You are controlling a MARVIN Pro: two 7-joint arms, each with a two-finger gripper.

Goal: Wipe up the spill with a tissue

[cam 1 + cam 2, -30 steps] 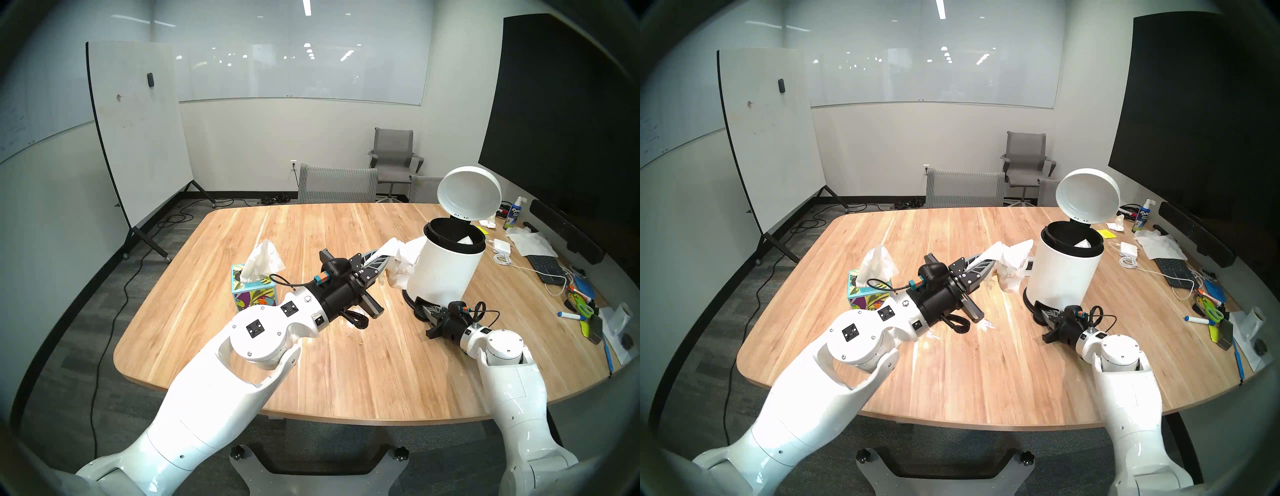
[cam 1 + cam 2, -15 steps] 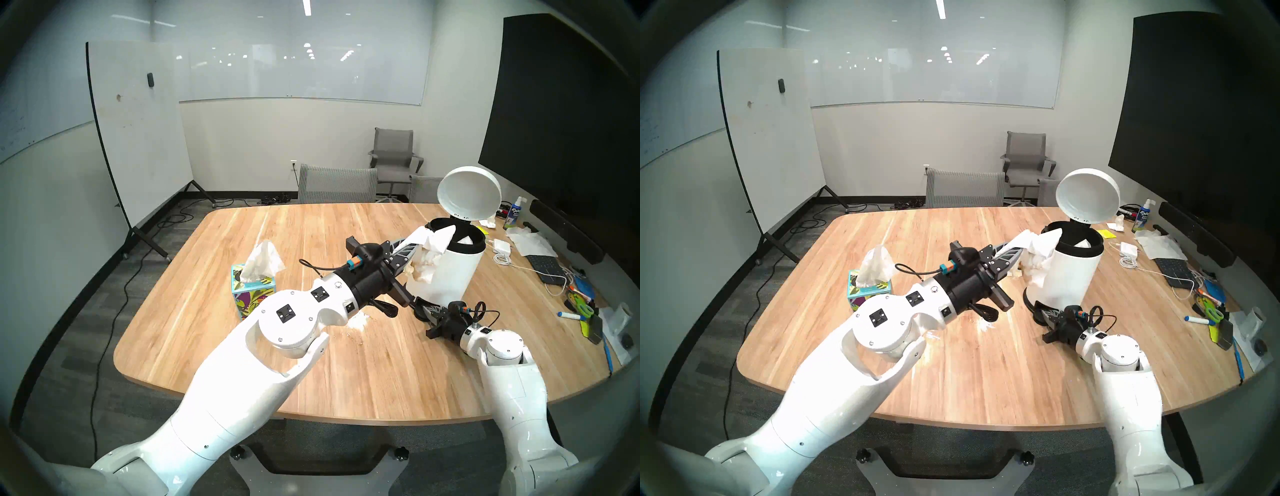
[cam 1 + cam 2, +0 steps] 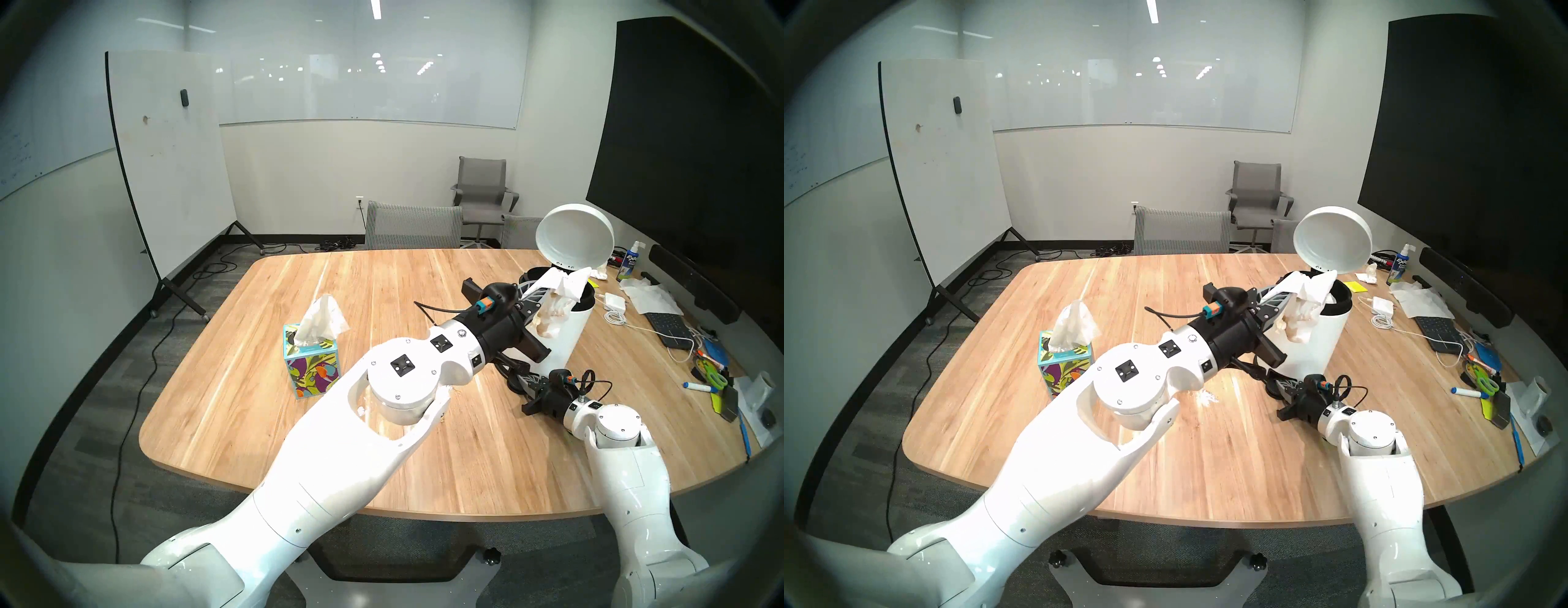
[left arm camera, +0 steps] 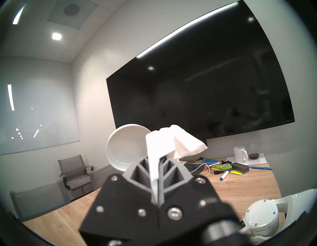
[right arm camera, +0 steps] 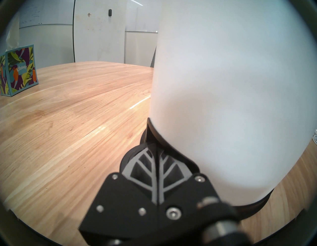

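While the white trash can (image 3: 551, 335) stands on the wooden table (image 3: 382, 297) with its round lid (image 3: 575, 235) tipped up, a crumpled tissue (image 3: 560, 293) is held over its black rim. The tissue is pinched tight in the left gripper (image 4: 157, 165), and part of it hangs down the can's side. The right gripper (image 5: 157, 154) is closed with nothing in it, and its tips are pressed on the black pedal (image 5: 151, 137) at the can's foot. A small pale wet spot (image 3: 1206, 397) is seen on the table near the left arm. The bright tissue box (image 3: 312, 367) is set well to the left.
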